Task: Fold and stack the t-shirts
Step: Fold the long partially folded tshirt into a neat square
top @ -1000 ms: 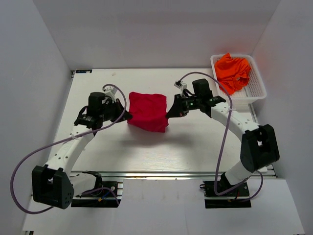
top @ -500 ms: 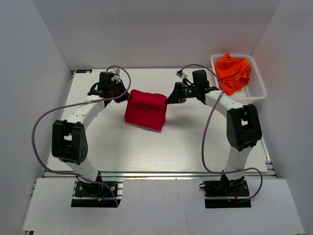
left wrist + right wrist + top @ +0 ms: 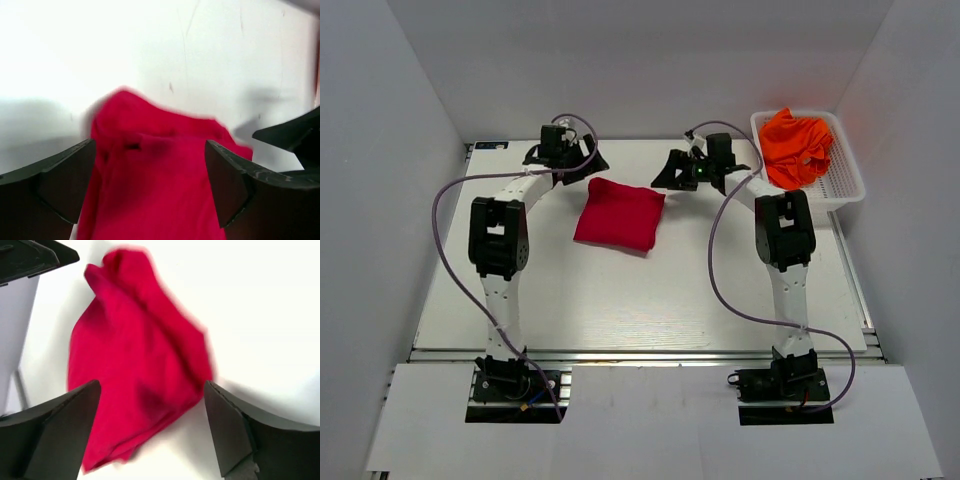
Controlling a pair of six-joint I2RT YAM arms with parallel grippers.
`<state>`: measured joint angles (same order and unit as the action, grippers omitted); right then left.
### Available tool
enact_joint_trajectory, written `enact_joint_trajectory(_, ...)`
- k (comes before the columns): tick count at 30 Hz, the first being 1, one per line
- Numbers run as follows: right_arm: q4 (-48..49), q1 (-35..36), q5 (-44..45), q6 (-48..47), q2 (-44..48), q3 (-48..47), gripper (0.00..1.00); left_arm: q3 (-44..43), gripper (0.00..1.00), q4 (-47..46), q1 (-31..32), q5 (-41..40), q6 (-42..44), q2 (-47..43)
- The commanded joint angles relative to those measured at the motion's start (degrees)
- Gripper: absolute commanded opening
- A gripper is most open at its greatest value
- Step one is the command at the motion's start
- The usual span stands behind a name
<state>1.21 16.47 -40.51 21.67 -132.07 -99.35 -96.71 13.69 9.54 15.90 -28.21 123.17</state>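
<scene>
Two end effectors hang wide open over the far half of the bench, neither gripping anything: the left end effector and the right end effector face each other across a short gap, and each wrist view shows dark fingers spread with only red cloth between and below them. The crimson t-shirt lies loose on the bench as a folded, nearly square bundle, at about 5 o'clock from the left end effector and about 7 o'clock from the right one. It is close to both but held by neither. Its far edge runs roughly from 10 o'clock to 4 o'clock, so the bundle sits slightly skewed, with no clear long axis. The two arms are about equally near it, each just beyond one far corner. The orange t-shirts are heaped in the white mesh basket at the bench's 2 o'clock corner, at 2 o'clock from the right end effector and well apart from the left. With the red shirt seemingly folded, the next reach likely goes to its far edge, with both arms.
</scene>
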Motion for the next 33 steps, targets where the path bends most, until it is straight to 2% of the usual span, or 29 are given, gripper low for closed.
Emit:
enact_joint_trajectory(1, 0.6, -0.6, 3.0, -2.3, 0.4, -8.9, 0.90, -10.2, 1.00, 2.2, -0.9, 1.1, 3.5, 0.7)
enact_joint_trajectory(4, -6.5, -0.1, 6.2, -7.1, 2.2, -11.2, 0.90, -5.0, 1.00, -1.5, -0.9, 1.8, 3.5, -2.8)
enact_joint_trajectory(8, -8.0, 0.3, 5.8, -9.1, 8.8, -3.2, 0.90, 2.3, 1.00, -4.8, 0.9, 4.6, 5.0, -7.8)
enact_joint_trajectory(10, -8.9, 1.6, 5.7, -9.5, 10.9, -0.2, 0.90, 6.5, 1.00, -7.6, 0.9, 10.3, 5.5, -9.1)
enact_joint_trajectory(12, -9.2, 2.2, 3.9, -9.8, 12.4, 2.1, 0.90, 8.2, 1.00, -11.4, 1.5, 12.8, 5.5, -9.1)
enact_joint_trajectory(15, -6.2, 3.1, -0.1, -8.5, 13.4, 5.9, 0.90, 8.2, 1.00, -10.4, 2.8, 16.6, 6.1, -8.5)
enact_joint_trajectory(20, -5.9, 5.6, -2.8, -9.1, 10.4, 4.7, 0.90, 6.7, 1.00, -14.1, 3.4, 20.5, 4.8, -4.2)
enact_joint_trajectory(23, -6.4, 6.3, -2.8, -9.4, 6.5, 1.8, 0.90, 2.4, 1.00, -9.6, 2.9, 17.7, 4.8, 1.3)
enact_joint_trajectory(26, -6.7, 6.5, -2.4, -9.5, 2.8, -0.5, 0.90, 1.3, 1.00, -9.6, 2.1, 15.9, 4.3, 5.6)
enact_joint_trajectory(30, -5.4, 6.4, -2.6, -9.6, -0.3, -0.1, 0.90, -2.4, 1.00, -7.6, 1.5, 11.0, 3.8, 9.9)
enact_joint_trajectory(33, -6.3, 6.4, -1.3, -11.8, -3.3, -0.1, 0.90, -5.1, 1.00, -4.6, 0.9, 11.0, 3.8, 12.8)
